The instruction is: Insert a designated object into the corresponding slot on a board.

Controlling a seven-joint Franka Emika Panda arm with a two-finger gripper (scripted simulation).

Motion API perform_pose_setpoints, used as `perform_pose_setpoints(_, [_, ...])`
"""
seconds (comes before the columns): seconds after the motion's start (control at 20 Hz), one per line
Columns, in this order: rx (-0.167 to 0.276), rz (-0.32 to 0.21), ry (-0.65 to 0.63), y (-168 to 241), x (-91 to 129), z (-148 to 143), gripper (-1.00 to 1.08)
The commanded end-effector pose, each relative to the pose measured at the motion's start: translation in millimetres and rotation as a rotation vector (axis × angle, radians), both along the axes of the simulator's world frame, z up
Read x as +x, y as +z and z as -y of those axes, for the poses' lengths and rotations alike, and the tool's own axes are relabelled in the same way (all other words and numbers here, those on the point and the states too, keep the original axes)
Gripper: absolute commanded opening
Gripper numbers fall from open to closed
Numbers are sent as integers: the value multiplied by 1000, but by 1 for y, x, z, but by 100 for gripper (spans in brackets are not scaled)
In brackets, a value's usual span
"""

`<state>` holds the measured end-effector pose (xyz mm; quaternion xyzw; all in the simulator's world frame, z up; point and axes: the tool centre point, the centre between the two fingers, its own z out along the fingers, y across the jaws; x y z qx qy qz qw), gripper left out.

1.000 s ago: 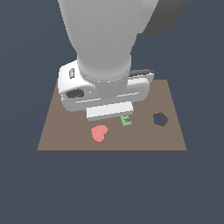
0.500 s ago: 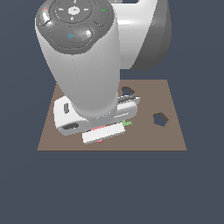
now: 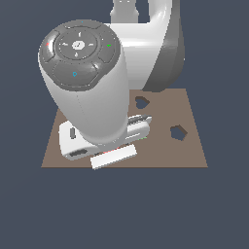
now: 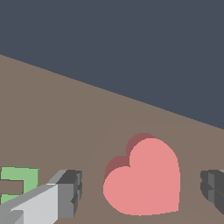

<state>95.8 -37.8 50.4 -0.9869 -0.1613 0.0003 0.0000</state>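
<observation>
The tool [image 4: 142, 188] is gaping wide, gripping nothing, its fingers [image 4: 70, 192] straddling the flat pink-red heart piece [image 4: 144, 179] lying on the large brown board [image 4: 57, 113].

Flat pink-red heart piece [image 4: 144, 179]: rendered matt, smooth. Large brown board [image 3: 194, 141]: matt, untextured. White-grey arm shell [image 3: 97, 97]: seen glossy, possibly plastic. Dark finger pads [image 4: 72, 192]: ridged.
</observation>
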Motion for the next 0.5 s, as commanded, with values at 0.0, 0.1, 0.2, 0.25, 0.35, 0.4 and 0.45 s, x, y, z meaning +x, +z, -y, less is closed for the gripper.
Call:
perform_pose_setpoints(0.0, [0, 1, 2, 0, 1, 0, 100])
perform_pose_setpoints(0.1, [0, 0, 1, -1, 0, 0, 100])
perform_pose_setpoints(0.2, [0, 0, 1, -4, 1, 0, 100])
perform_pose_setpoints(0.25, [0, 0, 2, -7, 1, 0, 100])
perform_pose_setpoints(0.35, [0, 0, 2, -14, 1, 0, 100])
perform_pose_setpoints(0.4, [0, 0, 2, -17, 1, 0, 100])
perform_pose_setpoints(0.45, [0, 0, 2, -19, 1, 0, 100])
